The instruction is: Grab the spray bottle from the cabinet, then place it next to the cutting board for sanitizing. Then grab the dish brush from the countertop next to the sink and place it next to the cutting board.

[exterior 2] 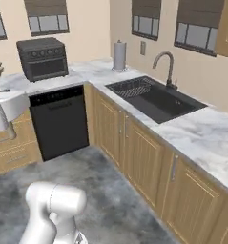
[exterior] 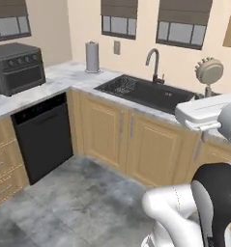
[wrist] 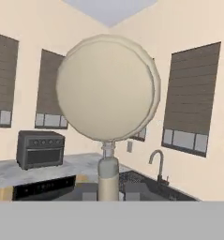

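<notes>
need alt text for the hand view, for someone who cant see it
A pale beige dish brush stands upright close to the camera, its round head hiding much of the cream wall and shaded windows. Behind it are a dark toaster oven on the marble countertop and a curved faucet.

toaster oven [exterior: 16, 67], paper towel roll [exterior: 92, 57], dishwasher [exterior: 43, 136]

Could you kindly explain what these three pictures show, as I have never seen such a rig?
It is a rendered kitchen with a white robot arm on a driving base. Two pictures come from cameras on the base, behind the arm to its left and right. The third comes from a camera on the hand, looking along the fingers. On the countertop are a black sink, a toaster oven and a paper towel roll. The fingers are shut on the dish brush, held up in the air; its round head also appears at the right of the left base view.
</notes>
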You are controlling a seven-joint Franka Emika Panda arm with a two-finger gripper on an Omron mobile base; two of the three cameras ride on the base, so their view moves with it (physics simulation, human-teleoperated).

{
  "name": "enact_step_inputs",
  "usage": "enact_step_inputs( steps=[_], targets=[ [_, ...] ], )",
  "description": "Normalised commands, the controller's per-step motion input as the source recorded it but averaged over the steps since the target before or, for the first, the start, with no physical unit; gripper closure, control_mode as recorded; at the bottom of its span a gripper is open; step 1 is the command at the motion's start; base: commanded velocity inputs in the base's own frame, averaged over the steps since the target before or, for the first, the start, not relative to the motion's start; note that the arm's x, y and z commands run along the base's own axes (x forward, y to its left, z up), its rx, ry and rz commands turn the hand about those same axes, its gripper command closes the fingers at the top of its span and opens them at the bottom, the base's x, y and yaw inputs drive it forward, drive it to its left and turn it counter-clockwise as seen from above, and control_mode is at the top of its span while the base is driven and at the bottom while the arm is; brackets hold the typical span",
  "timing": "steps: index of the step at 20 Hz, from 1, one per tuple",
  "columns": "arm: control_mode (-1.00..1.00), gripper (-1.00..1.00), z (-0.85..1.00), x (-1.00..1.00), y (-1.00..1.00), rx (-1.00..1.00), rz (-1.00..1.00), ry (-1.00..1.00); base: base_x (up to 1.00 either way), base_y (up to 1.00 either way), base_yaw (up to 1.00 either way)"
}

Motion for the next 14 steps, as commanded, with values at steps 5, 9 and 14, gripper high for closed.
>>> enact_step_inputs(
  steps=[5, 9, 14],
  targets=[
    [1.0, 1.0, 0.0, 0.0, 0.0, 0.0, 0.0, 0.0, 0.0, 0.0, 1.0],
    [1.0, 1.0, 0.0, 0.0, 0.0, 0.0, 0.0, 0.0, 0.0, 0.0, 1.0],
    [1.0, 1.0, 0.0, 0.0, 0.0, 0.0, 0.0, 0.0, 0.12, 0.02, 0.89]
  ],
)
